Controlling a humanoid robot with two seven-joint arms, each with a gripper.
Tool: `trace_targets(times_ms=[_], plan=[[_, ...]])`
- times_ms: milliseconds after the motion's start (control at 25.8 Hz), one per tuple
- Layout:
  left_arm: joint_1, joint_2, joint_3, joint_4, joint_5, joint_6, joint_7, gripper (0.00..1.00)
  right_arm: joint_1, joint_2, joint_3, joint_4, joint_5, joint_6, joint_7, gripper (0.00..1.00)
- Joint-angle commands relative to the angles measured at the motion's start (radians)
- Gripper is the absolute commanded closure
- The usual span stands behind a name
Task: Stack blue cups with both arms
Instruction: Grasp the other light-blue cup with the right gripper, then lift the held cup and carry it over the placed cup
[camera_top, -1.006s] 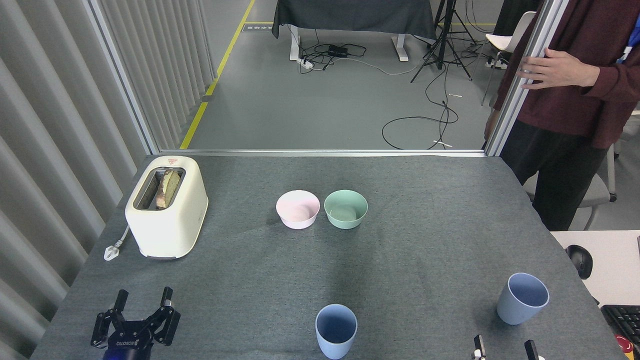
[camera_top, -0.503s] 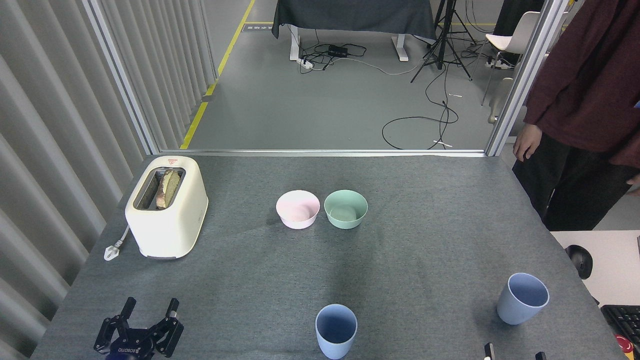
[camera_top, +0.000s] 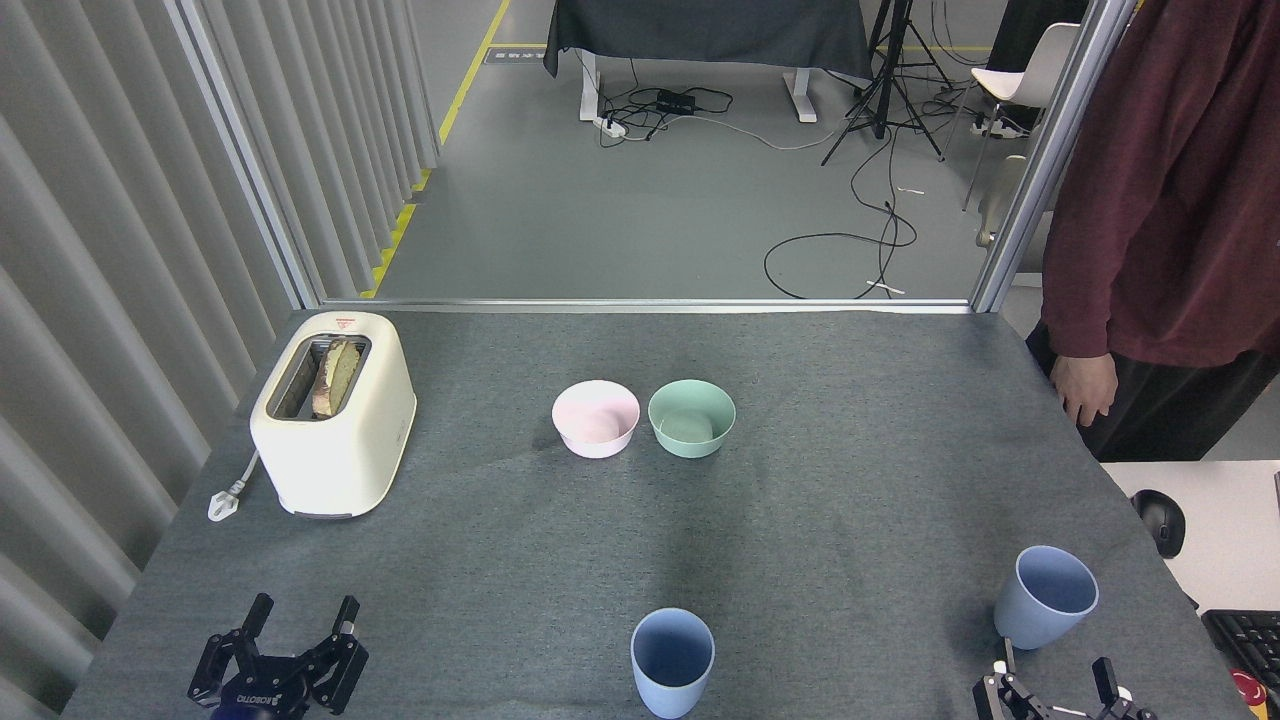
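Head view, grey felt-topped desk (camera_top: 850, 480). Two blue cups, both upright and apart from each other: one cup (camera_top: 672, 662) at the near edge, centre; the other cup (camera_top: 1044, 597) near the right edge, toward the front. Neither is held.

Left gripper (camera_top: 300, 625) sits low at the near left corner of the desk, fingers spread apart, nothing between them, well apart from the centre cup.

Right gripper (camera_top: 1055, 668) shows at the bottom right edge, just below the right cup; its two fingers stand apart with nothing between them.

Pink bowl (camera_top: 595, 418) and green bowl (camera_top: 691, 418) stand side by side mid-desk. Cream toaster (camera_top: 334, 412) at left, bread in its slot. A person in a dark red top (camera_top: 1170, 200) stands beside the far right corner.
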Motion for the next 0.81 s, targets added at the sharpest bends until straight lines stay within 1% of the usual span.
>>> trace_targets(times_ms=[0, 155, 310, 426, 542, 774], plan=[[0.002, 0.0, 0.0, 0.002, 0.0, -0.001, 0.0, 0.0, -0.063, -0.022, 0.0, 0.077, 0.001, 0.0, 0.002, 0.0], [0.001, -0.001, 0.0, 0.004, 0.0, -0.001, 0.0, 0.0, -0.11, -0.025, 0.0, 0.138, 0.001, 0.0, 0.0, 0.0], [-0.001, 0.0, 0.0, 0.007, 0.0, -0.001, 0.0, 0.0, -0.144, -0.065, 0.0, 0.169, -0.001, 0.0, 0.002, 0.0], [-0.002, -0.001, 0.0, 0.007, 0.0, -0.001, 0.0, 0.0, -0.188, -0.067, 0.0, 0.229, -0.001, 0.0, 0.002, 0.0], [-0.001, -0.001, 0.0, 0.01, 0.0, -0.001, 0.0, 0.0, -0.21, -0.067, 0.0, 0.28, 0.002, 0.002, 0.002, 0.0], [-0.005, 0.0, 0.0, 0.01, 0.0, -0.001, 0.0, 0.0, -0.241, -0.08, 0.015, 0.315, 0.012, 0.056, 0.019, 0.0]])
